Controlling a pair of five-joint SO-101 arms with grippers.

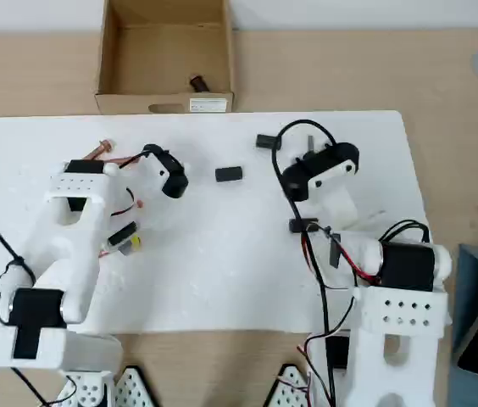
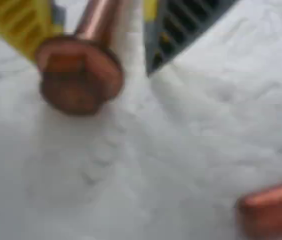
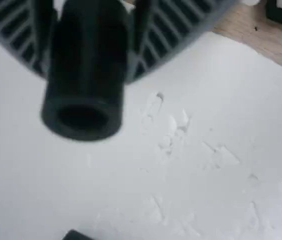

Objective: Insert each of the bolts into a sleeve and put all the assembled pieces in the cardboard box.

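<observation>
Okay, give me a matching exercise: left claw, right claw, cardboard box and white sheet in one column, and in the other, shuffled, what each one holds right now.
Column one:
1. left claw
2. right claw
3. cardboard box
4. white sheet

Column two:
A. loose black sleeves lying flat
B. nothing yet, fingers open around a copper bolt
C. one assembled piece
D. a single black sleeve, open end towards the wrist camera

Pairs: 1-B, 2-D, 3-C, 4-A.
</observation>
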